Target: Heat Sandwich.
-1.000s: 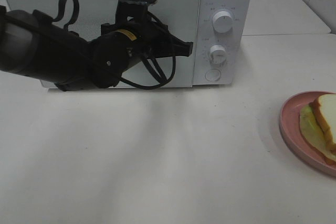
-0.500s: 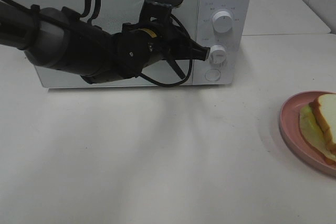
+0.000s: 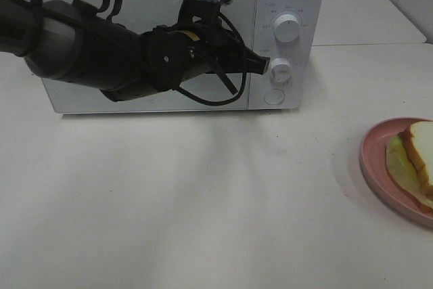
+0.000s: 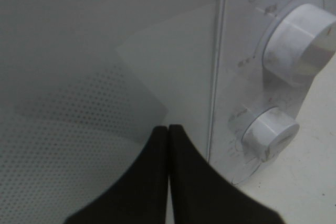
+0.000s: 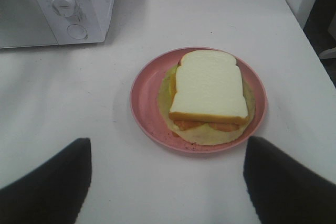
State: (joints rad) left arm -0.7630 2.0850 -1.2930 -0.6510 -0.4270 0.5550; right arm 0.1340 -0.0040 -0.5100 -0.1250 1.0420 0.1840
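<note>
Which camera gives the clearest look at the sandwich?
The right wrist view: the sandwich lies whole on its pink plate, between that gripper's open fingers. The exterior high view cuts it off at the frame edge; the left wrist view shows none of it.

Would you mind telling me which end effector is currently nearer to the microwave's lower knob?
Left. The left end effector, shut, sits right beside the lower knob; the right end effector, open, hovers over the sandwich, well away.

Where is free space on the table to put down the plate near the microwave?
The widest bare patch lies in front of the microwave, reaching right to the pink plate with the sandwich. The strip right of the microwave is bare too. It is crowded at the door and knobs, where the shut left gripper reaches.
</note>
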